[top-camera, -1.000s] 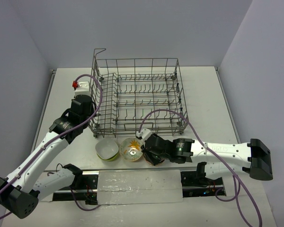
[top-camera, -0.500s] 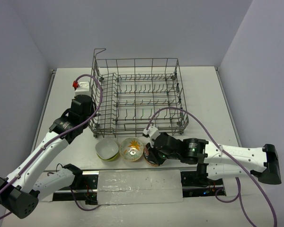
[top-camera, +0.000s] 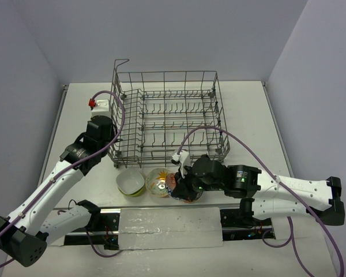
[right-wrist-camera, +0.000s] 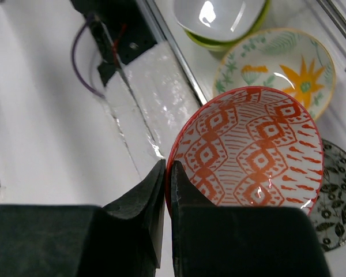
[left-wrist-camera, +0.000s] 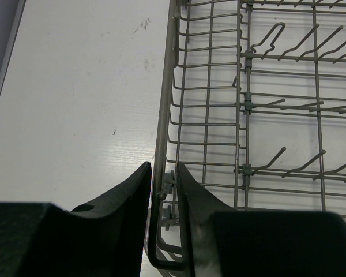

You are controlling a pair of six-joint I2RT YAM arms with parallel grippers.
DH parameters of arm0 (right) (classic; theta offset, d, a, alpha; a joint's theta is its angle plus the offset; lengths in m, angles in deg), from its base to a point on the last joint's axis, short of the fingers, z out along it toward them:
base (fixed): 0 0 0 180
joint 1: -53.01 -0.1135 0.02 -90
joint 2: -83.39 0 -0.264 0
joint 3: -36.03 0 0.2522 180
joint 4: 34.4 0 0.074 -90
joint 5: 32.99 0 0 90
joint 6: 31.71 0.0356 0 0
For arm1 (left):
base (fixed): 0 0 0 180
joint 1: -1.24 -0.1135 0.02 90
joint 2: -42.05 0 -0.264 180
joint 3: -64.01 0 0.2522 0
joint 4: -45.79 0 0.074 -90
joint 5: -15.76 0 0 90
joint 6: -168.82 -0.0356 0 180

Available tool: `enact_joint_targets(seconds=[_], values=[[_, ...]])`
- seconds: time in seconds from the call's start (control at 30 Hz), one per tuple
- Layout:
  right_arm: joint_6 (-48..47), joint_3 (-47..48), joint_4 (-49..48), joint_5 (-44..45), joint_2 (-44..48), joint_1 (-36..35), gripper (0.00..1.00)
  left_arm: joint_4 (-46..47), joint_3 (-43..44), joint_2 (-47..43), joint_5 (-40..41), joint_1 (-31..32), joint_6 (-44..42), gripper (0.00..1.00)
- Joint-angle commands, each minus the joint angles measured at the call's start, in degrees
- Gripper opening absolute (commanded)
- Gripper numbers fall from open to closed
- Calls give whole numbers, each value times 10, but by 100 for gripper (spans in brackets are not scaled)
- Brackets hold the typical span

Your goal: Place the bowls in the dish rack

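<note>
The grey wire dish rack [top-camera: 167, 118] stands at the back middle of the table with no bowls in it. My left gripper [top-camera: 116, 140] stands at its front left corner; in the left wrist view the gripper [left-wrist-camera: 163, 180] is closed around the rack's rim wire [left-wrist-camera: 164, 115]. My right gripper [right-wrist-camera: 168, 173] is shut on the rim of the red-orange bowl [right-wrist-camera: 254, 150] and holds it tilted above the table [top-camera: 182, 189]. Below it sit the yellow-floral bowl [right-wrist-camera: 277, 63], the lime-green bowl [right-wrist-camera: 225, 17] and a white bowl with dark marks [right-wrist-camera: 337, 202]. No blue-white bowl shows.
A black rail with a silver taped strip [top-camera: 167, 224] runs along the near edge, just in front of the bowls. A white block with a red part [top-camera: 98, 105] lies left of the rack. Purple cables loop over both arms.
My right gripper has moved a little left and up with the red-orange bowl, tilting it beside the yellow-floral bowl. The left arm has not moved.
</note>
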Motion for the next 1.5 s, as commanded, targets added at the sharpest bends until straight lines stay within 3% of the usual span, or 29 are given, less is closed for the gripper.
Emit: enact_joint_targets(seconds=[0.0, 0.13, 0.33, 0.53, 0.73, 1.03, 1.47], values=[[-25, 51, -93, -46, 7, -5, 0, 5, -1, -2, -5, -1, -9, 30], [-48, 101, -142, -69, -7, -4, 0, 4, 1, 0, -5, -1, -9, 29], [-103, 211, -182, -28, -66, 4, 0, 6, -1, -3, -6, -1, -11, 29], [-107, 264, -259, -16, -121, 108, 0, 8, -3, -4, -9, -1, -13, 28], [14, 213, -446, -48, -159, 276, 0, 9, -4, -3, -13, -1, -13, 23], [202, 244, -665, -135, -375, 418, 0, 11, -5, 1, -21, -1, -11, 24], [404, 412, -832, -232, -653, 469, 0, 16, -9, 0, -32, -1, -11, 25]])
